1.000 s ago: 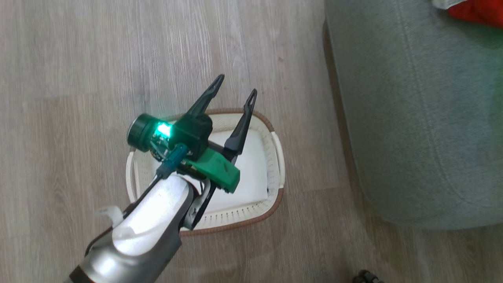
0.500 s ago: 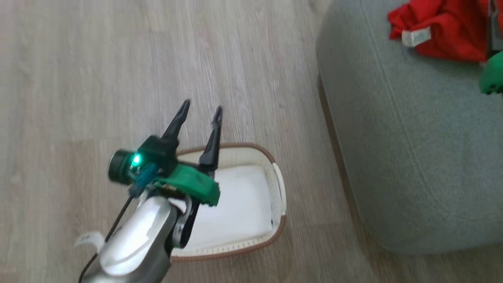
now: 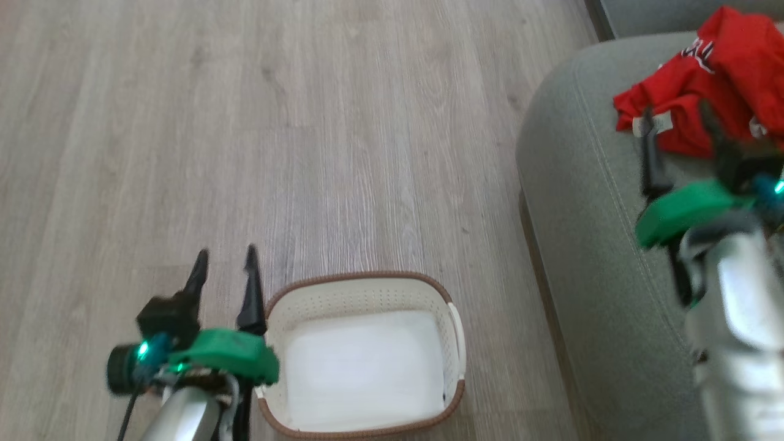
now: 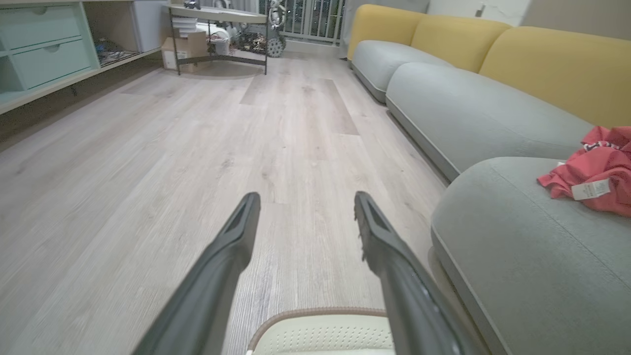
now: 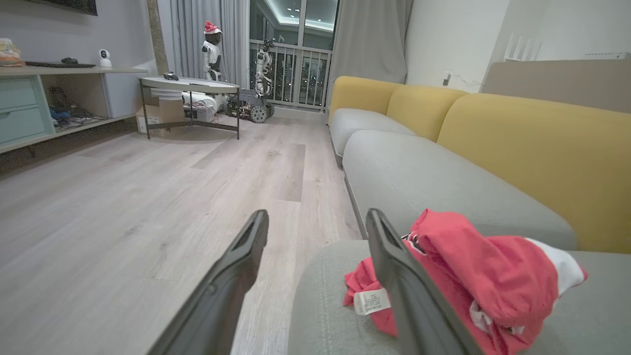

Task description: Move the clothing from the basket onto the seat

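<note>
The white basket (image 3: 361,278) with a brown rim stands on the wood floor, its pale bottom bare. My left gripper (image 3: 225,257) is open just left of it, fingers pointing over the floor; its wrist view has the gripper (image 4: 305,197) above the basket rim (image 4: 315,313). The red clothing (image 3: 704,79) lies bunched on the grey-green seat (image 3: 582,214) at the right. My right gripper (image 3: 677,119) hovers open over the seat, just in front of the clothing. In the right wrist view the gripper (image 5: 318,214) is empty, with the clothing (image 5: 468,266) beside its right finger.
Yellow sofa backs (image 5: 532,143) run behind a row of grey cushions (image 4: 468,113). Far off stand a round table (image 5: 190,86), a teal shelf unit (image 4: 44,44) and small robots (image 5: 212,47) by the window. Open wood floor (image 3: 245,122) stretches left of the seat.
The head camera has swung, shifting the whole picture. Relative to the basket, my left gripper has drawn off from above it to its left side. My right gripper has come into view.
</note>
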You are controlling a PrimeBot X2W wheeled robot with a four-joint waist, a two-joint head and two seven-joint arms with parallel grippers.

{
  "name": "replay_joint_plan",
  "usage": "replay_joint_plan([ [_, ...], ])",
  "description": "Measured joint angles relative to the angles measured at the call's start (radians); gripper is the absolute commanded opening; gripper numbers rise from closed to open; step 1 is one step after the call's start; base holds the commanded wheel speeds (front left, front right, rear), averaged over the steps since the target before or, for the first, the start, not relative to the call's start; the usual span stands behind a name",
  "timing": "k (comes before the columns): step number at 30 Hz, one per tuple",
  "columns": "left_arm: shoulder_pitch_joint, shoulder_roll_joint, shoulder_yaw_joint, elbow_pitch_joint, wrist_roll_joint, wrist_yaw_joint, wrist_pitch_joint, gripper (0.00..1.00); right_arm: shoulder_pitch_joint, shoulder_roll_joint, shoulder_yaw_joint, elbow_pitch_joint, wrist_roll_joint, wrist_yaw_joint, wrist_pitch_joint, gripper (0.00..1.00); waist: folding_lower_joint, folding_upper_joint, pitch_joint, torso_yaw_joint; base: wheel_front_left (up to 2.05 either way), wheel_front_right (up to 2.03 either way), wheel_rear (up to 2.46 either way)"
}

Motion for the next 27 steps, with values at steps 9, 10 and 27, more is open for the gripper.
replay_joint_plan([
  [9,0.168,-0.012,0.124,-0.057,0.042,0.006,0.000,1.00,0.254,0.097,0.002,-0.146,0.010,0.000,0.000,1.00,0.0000,0.0000,-0.066,0.018,0.00,0.00,0.00],
  [10,0.188,-0.018,0.135,-0.061,0.045,0.002,0.000,1.00,0.281,0.098,0.007,-0.159,0.011,0.000,0.000,1.00,0.0000,0.0000,-0.070,0.021,0.00,0.00,0.00],
  [27,0.280,-0.085,0.233,-0.075,0.118,-0.081,0.000,1.00,0.514,0.107,0.069,-0.310,0.153,0.000,0.000,1.00,0.0000,0.0000,-0.090,0.053,0.00,0.00,0.00],
])
